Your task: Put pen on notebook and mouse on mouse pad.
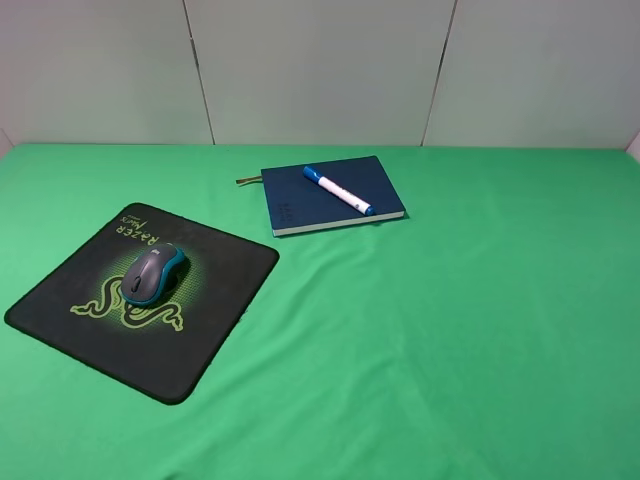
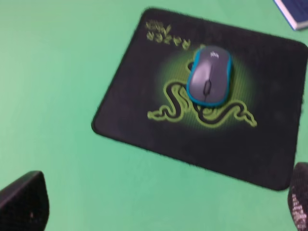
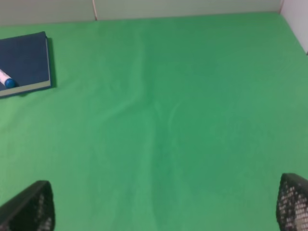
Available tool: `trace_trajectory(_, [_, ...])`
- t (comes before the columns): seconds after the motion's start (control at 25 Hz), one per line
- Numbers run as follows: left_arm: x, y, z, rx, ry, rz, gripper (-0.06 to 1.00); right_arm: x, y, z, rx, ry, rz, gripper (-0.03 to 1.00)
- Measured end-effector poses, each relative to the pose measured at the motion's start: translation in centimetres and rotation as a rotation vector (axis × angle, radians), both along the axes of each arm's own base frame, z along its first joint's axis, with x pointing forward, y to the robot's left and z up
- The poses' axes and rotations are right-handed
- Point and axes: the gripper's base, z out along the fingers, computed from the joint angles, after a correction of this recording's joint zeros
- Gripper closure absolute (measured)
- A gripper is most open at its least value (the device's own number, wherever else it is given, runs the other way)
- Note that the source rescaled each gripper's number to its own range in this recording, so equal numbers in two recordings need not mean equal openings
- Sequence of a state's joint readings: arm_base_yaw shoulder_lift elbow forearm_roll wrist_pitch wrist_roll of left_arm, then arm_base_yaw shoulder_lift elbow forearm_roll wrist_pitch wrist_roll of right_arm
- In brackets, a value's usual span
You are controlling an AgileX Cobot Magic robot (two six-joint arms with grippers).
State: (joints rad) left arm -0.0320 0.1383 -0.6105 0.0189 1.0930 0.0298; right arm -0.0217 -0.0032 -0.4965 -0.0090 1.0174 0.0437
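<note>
Pen (image 1: 338,190) lies diagonally on the notebook (image 1: 300,205), far centre; mouse (image 1: 154,273) sits on the mouse pad (image 1: 215,300), near left. Both sets of fingers (image 2: 24,202) (image 3: 29,209) are spread, empty (arms clear). Risk: a bumped table (image 1: 450,330) could roll the pen off.

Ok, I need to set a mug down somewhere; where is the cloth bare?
The green cloth is bare right of the black Razer mouse pad and in front of the navy hardcover notebook. The grey-and-teal mouse and blue-capped white marker pen occupy those.
</note>
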Motion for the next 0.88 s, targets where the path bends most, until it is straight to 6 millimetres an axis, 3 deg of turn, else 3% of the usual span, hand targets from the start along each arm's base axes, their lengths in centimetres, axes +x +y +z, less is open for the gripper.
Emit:
trace_trajectory(0.28, [-0.3, -0.3, -2.8, -0.018, -0.017, -0.025, -0.05, 0.0, 0.0, 0.0, 0.0, 0.0, 0.0, -0.03])
trace_trajectory(0.88, [-1.0, -0.4, -2.8, -0.021, -0.065, -0.035, -0.05, 0.0, 0.1, 0.0, 0.008, 0.0, 0.005, -0.03])
